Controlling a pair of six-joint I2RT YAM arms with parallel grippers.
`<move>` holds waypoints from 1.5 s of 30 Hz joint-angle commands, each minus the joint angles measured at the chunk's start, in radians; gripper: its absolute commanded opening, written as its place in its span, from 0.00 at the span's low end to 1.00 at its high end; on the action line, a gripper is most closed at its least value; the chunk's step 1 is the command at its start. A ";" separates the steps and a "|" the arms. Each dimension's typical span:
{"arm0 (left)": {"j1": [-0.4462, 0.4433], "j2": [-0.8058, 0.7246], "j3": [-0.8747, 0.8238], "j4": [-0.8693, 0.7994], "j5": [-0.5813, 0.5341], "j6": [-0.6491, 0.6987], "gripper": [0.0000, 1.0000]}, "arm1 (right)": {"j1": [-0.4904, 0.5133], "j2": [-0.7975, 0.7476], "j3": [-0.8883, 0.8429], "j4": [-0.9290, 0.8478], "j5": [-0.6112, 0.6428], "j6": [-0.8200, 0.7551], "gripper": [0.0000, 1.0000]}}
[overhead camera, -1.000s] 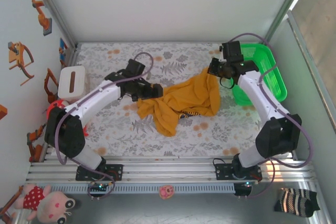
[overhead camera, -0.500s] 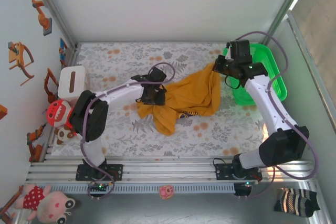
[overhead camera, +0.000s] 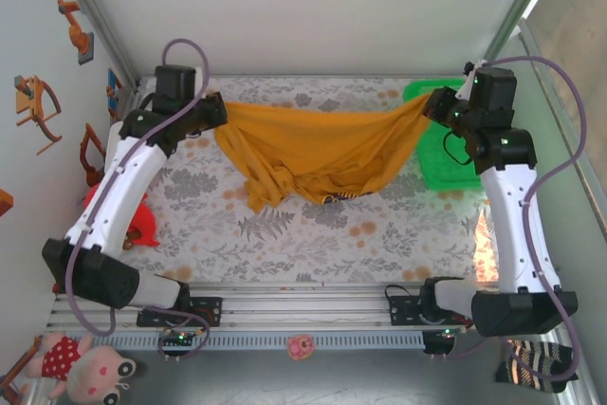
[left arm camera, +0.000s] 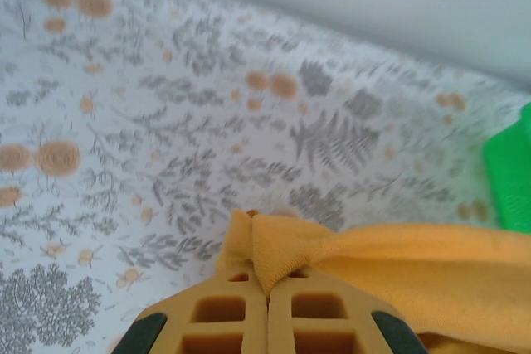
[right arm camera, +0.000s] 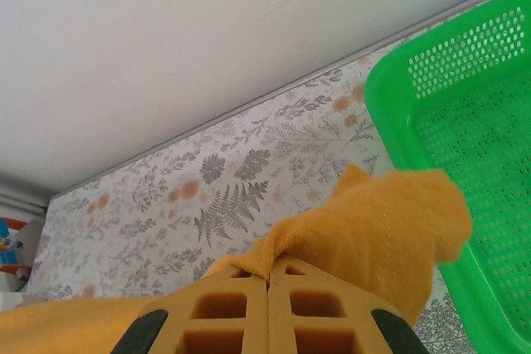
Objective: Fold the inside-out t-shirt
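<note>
I now have the mustard t-shirt (overhead camera: 313, 144) pinched at both ends. The left gripper (overhead camera: 220, 116) is clamped on a bunched fold of the fabric. In the left wrist view its fingers (left arm camera: 224, 312) meet, with a knot of yellow cloth squeezed between the tips. A second ago that gripper stood wide, just beside the shirt's left edge near the middle of the table. Half a second ago it was down on the cloth. Since then it has closed and pulled back to the far left corner.

The right gripper (overhead camera: 429, 106) is closed on the shirt's other end, as it was a second ago. A thick lump of fabric spills over its tips (right arm camera: 267, 275). It has moved farther right and now sits over the far-left corner of the green basket (overhead camera: 446, 175).

The shirt was a crumpled heap in the middle of the floral tablecloth (overhead camera: 313, 230). It is now drawn out in a sagging band across the far half of the table, between the two grippers. Its upper edge runs fairly taut from one grip to the other. The lower part droops toward me in loose folds, longest at the left. I cannot tell whether those folds touch the cloth. A strip of dark print (overhead camera: 339, 198) peeks out at the lower edge.
</note>
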 commanded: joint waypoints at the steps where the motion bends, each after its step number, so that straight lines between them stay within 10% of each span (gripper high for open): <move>1: 0.017 -0.043 0.032 -0.029 0.071 0.001 0.00 | -0.007 -0.027 0.051 -0.010 -0.031 0.022 0.00; 15: 0.049 -0.142 0.231 -0.023 0.045 -0.086 0.00 | -0.010 -0.070 0.165 -0.027 -0.130 0.074 0.00; 28: 0.157 0.282 0.112 0.018 0.099 -0.032 0.00 | -0.001 0.369 0.003 0.177 -0.186 0.100 0.00; 29: 0.163 0.327 0.125 0.023 0.085 -0.024 0.00 | 0.002 0.414 0.023 0.169 -0.170 0.076 0.13; 32: 0.188 0.444 0.201 -0.008 0.099 -0.006 0.36 | 0.026 0.450 0.044 0.133 -0.114 0.026 0.46; 35: 0.189 0.476 0.247 -0.044 0.124 0.007 0.76 | 0.086 0.383 -0.020 0.103 -0.082 -0.002 0.52; 45: 0.004 0.253 -0.040 -0.008 0.104 0.093 0.93 | 0.408 0.234 -0.363 0.130 -0.032 0.047 0.53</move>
